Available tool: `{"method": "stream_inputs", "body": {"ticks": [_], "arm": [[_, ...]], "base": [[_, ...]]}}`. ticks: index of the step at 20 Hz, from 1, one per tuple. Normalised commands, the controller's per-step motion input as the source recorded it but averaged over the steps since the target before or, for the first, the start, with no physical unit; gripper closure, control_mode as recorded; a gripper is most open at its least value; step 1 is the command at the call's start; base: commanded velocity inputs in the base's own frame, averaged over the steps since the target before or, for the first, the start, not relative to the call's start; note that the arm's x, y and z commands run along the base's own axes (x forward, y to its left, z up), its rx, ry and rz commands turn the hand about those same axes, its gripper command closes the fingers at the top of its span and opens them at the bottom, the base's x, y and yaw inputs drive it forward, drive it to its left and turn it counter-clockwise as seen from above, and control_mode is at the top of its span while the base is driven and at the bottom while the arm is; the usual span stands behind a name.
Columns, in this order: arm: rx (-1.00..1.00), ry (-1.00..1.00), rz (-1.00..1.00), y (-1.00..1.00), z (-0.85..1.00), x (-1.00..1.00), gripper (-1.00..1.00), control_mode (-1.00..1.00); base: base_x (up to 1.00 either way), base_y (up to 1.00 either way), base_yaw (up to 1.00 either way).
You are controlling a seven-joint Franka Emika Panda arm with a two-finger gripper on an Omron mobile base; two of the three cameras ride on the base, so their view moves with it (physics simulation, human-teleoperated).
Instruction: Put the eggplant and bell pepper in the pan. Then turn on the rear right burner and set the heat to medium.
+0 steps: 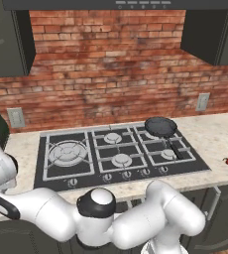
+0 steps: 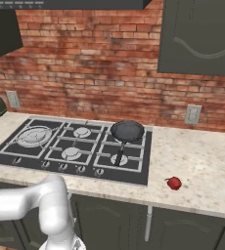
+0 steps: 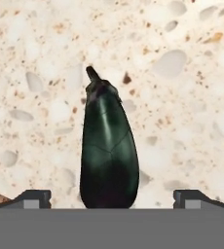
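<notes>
Pincer (image 3: 111, 199) points down, jaws wide, straddling eggplant (image 3: 108, 151) on counter (image 3: 182, 97).

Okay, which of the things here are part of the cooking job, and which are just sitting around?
Part of the job:
- eggplant, lying on the counter between the open gripper tips
- bell pepper, on the counter right of the stove
- pan, on the rear right burner

Just there:
- wall outlets
- large multi-ringed burner

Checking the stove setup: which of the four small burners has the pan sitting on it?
The rear right burner: the pan covers it, handle pointing forward over the front right burner. The other three small caps sit bare under the grates.
</notes>
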Motion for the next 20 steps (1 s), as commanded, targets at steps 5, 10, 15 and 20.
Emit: {"method": "stream_inputs", "body": {"ticks": [5,10,15,20], "arm": [[-0.03,0.0,0.0,0.14,-0.16,0.06,-1.0,-1.0],[-0.03,0.0,0.0,0.1,-0.18,0.03,-1.0,-1.0],[-0.02,0.0,0.0,0.03,-0.17,0.03,-1.0,-1.0],[-0.02,0.0,0.0,0.0,-0.19,0.0,-1.0,-1.0]], "base": [[0.0,0.0,0.0],[0.0,0.0,0.0],[0.0,0.0,0.0],[0.0,0.0,0.0]]}}
